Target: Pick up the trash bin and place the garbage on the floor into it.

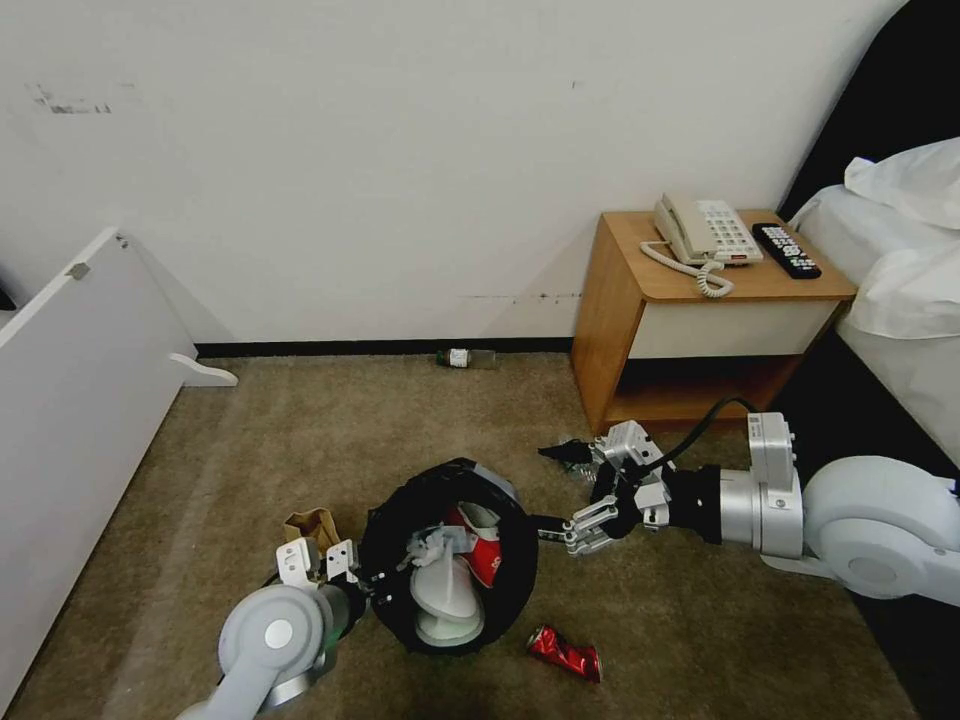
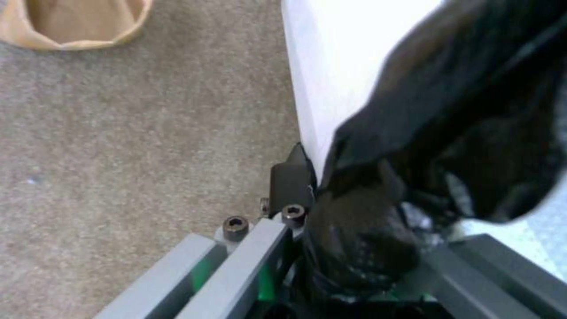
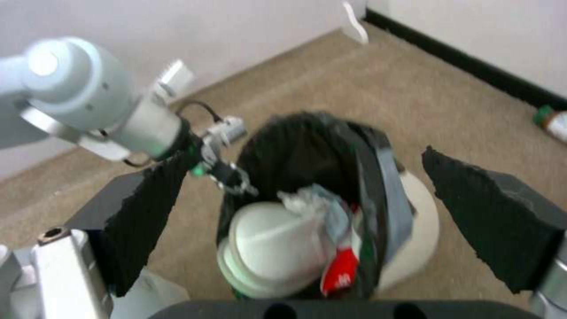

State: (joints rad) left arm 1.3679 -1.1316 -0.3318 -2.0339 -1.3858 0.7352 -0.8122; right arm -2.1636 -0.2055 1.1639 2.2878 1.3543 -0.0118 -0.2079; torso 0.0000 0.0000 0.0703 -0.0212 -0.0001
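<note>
looking down from the head view, the small round white plastic trash bin (image 1: pixel 448 555) lined with a black bag sits low at centre, tilted toward the robot, held at its nine o'clock rim by the left hand (image 1: pixel 362 582), which pinches the bag-covered edge. inside i count one white slipper (image 1: pixel 445 598), one crumpled white tissue (image 1: pixel 432 545) and one red packet (image 1: pixel 484 545), so the job looks well under way. left on the beige-brown short-pile carpet floor (image 1: pixel 300 450) are four pieces: one crushed red can (image 1: pixel 564 653) at the bin's four o'clock, one brown paper bag (image 1: pixel 312 526) at its ten o'clock, one green-labelled bottle (image 1: pixel 466 357) far off at twelve o'clock against the wall, and what looks like another bottle half hidden behind the right hand's fingers. the right hand (image 1: pixel 580 490) hovers at the bin's two o'clock, fingers spread, holding nothing.

left wrist view: the left hand (image 2: pixel 354 252) is clamped on the black liner and white wall of the bin (image 2: pixel 343 66); one paper bag (image 2: pixel 77 22) stands apart on the carpet (image 2: pixel 148 146).

right wrist view: the right hand (image 3: pixel 307 212) has its black pads (image 3: pixel 490 212) wide apart above the bin (image 3: pixel 413 230). i count one slipper (image 3: pixel 277 248), one tissue (image 3: pixel 313 201), one red packet (image 3: pixel 341 270) and one pale blue piece, perhaps a face mask, beside the tissue. one bottle (image 3: pixel 552 122) lies by the wall, and the left hand (image 3: pixel 227 175) grips the rim.
</note>
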